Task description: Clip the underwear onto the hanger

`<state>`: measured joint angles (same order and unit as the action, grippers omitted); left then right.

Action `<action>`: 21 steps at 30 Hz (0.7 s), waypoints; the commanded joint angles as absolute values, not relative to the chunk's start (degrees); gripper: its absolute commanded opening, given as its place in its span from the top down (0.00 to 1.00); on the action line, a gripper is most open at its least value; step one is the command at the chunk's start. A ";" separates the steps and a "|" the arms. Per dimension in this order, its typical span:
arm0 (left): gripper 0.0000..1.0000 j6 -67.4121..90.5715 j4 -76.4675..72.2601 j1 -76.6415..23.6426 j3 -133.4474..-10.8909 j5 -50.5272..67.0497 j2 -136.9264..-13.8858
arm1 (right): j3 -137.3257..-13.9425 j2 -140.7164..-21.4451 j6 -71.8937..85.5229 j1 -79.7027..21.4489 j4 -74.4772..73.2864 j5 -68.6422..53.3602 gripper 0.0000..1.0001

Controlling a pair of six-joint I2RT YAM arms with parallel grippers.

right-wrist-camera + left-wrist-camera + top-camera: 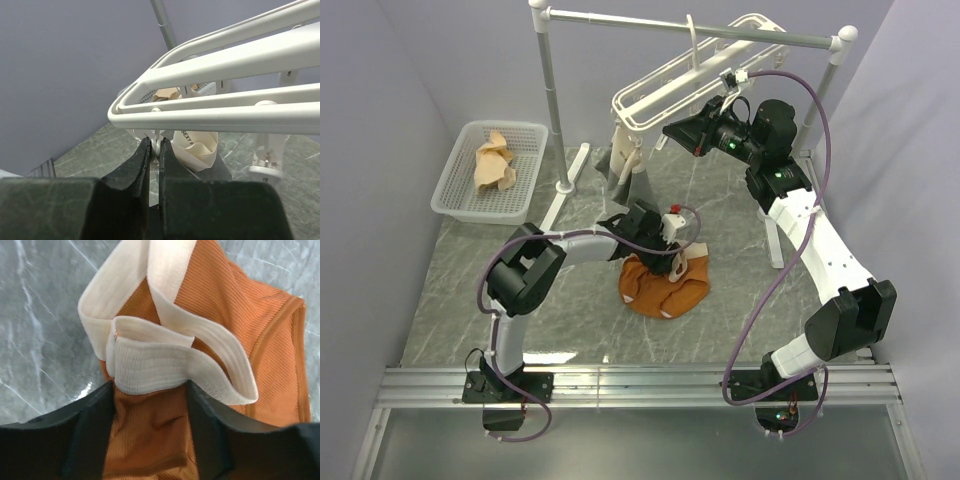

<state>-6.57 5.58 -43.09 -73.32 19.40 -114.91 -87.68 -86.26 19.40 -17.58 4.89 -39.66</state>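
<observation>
Currently grasping: left gripper (150, 405) spread wide, straddling the waistband of the underwear (240, 315), crumpled on the surface (40, 315) just below. Right gripper (154, 150) clenched on a clip (156, 141) beneath the hanger (225, 55). Next, probably: pinch waistband, lift toward clip.

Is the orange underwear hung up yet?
Not yet. Done: the grey underwear hangs from the hanger; the orange underwear lies crumpled on the table. In hand: the left gripper hangs open over it, the right gripper is shut at the hanger. Left: grab, lift, clip.
</observation>
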 commanded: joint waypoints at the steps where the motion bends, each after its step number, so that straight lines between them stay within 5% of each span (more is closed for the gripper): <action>1: 0.40 -6.76 6.33 -43.15 -75.06 19.17 -116.10 | -86.75 -84.55 18.81 -17.58 3.78 -41.66 1.00; 2: 0.45 -7.12 6.42 -43.24 -74.88 18.73 -116.02 | -86.75 -84.46 18.81 -17.49 3.87 -41.66 1.00; 5: 0.80 -7.12 4.32 -42.98 -73.40 17.23 -113.83 | -86.57 -84.37 18.81 -17.40 3.96 -41.66 1.00; 8: 0.99 -8.08 0.36 -42.89 -69.97 17.31 -108.21 | -86.40 -84.11 18.72 -17.32 3.95 -41.66 1.00; 21: 0.99 -13.10 -13.01 -42.98 -59.85 19.77 -85.96 | -85.70 -83.50 19.34 -16.88 5.27 -42.19 1.00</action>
